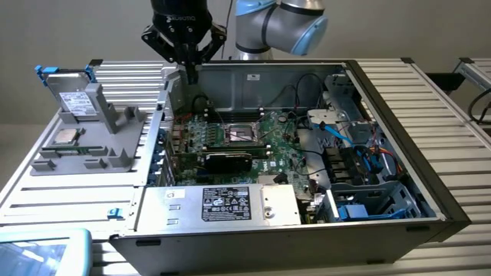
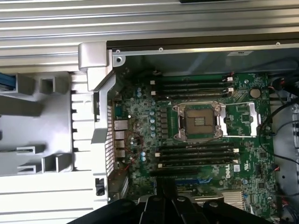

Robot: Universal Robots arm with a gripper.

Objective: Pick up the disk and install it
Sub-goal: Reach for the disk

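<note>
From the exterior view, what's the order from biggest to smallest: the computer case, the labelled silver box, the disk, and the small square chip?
1. computer case
2. silver box, though it sits nearer the camera
3. disk, partly hidden by the grey stand
4. CPU chip

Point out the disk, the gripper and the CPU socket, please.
disk [image 1: 77, 103], exterior view, on its labelled face.
gripper [image 1: 190, 73], exterior view, between its fingertips.
CPU socket [image 2: 198, 122], wrist view, on its middle.

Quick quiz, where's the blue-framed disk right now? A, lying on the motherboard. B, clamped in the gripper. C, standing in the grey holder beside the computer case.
C: the disk stands upright in the grey holder outside the computer case, and the gripper hangs shut and empty above the case.
</note>
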